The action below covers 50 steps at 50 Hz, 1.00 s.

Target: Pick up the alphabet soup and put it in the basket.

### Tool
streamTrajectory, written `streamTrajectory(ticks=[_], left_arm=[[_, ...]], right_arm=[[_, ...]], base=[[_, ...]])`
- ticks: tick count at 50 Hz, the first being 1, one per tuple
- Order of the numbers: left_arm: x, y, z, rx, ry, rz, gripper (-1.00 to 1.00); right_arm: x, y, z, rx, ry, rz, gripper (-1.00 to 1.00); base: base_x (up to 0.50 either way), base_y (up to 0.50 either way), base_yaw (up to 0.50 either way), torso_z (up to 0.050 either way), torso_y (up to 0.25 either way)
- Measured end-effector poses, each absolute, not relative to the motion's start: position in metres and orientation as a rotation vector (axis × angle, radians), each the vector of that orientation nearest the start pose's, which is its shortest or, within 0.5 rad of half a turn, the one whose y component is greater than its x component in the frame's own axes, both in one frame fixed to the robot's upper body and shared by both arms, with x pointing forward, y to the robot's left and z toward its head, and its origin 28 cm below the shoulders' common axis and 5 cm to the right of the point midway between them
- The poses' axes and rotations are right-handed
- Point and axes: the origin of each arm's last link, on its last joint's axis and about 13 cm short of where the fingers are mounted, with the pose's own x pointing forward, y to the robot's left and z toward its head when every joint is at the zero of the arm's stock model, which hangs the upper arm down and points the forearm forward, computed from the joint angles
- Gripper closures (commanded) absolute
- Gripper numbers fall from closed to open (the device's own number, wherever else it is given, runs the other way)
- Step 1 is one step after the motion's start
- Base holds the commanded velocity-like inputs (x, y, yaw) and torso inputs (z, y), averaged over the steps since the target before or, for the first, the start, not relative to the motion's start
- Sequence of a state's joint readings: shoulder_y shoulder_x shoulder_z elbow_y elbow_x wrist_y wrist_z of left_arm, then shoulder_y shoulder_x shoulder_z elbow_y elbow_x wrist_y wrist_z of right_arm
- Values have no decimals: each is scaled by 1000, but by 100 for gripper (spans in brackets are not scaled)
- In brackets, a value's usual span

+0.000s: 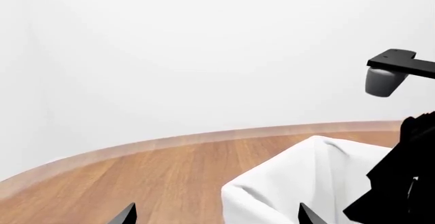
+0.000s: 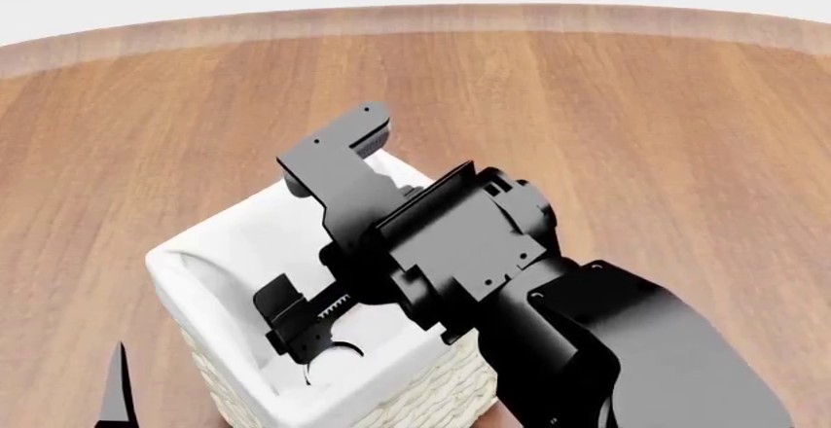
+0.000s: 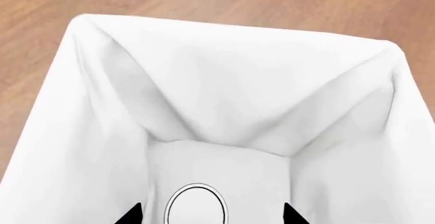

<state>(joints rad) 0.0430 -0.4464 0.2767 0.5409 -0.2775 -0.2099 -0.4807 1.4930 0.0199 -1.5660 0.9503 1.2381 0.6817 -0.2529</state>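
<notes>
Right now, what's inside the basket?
In the right wrist view, the alphabet soup sits at the bottom of the basket, only its round silver-white top showing. Its label is out of sight. The right gripper is above it, fingertips spread either side.

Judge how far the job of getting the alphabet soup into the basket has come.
Done: the alphabet soup sits upright at the bottom of the basket. In hand: the right tool hangs over it, open, inside the basket. Left: only withdrawing that arm.
</notes>
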Motion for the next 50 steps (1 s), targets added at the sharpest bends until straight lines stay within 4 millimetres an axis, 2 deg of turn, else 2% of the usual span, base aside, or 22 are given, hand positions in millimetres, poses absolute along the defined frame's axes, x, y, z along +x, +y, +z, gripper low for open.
streamTrajectory(ticks=[16, 28, 41, 50], left_arm=[[183, 220, 93, 81, -185, 46, -100], [180, 216, 96, 84, -190, 33, -100], [177, 212, 101, 89, -199, 13, -100], [176, 210, 102, 91, -204, 4, -100]], right_arm=[[395, -26, 197, -408, 681, 710, -100], [398, -27, 206, -348, 642, 702, -100], [405, -28, 224, -301, 551, 691, -100], [409, -33, 225, -220, 451, 617, -100]], base=[[0, 0, 0, 0, 0], [0, 0, 0, 0, 0], [0, 0, 0, 1, 0], [0, 0, 0, 0, 0]])
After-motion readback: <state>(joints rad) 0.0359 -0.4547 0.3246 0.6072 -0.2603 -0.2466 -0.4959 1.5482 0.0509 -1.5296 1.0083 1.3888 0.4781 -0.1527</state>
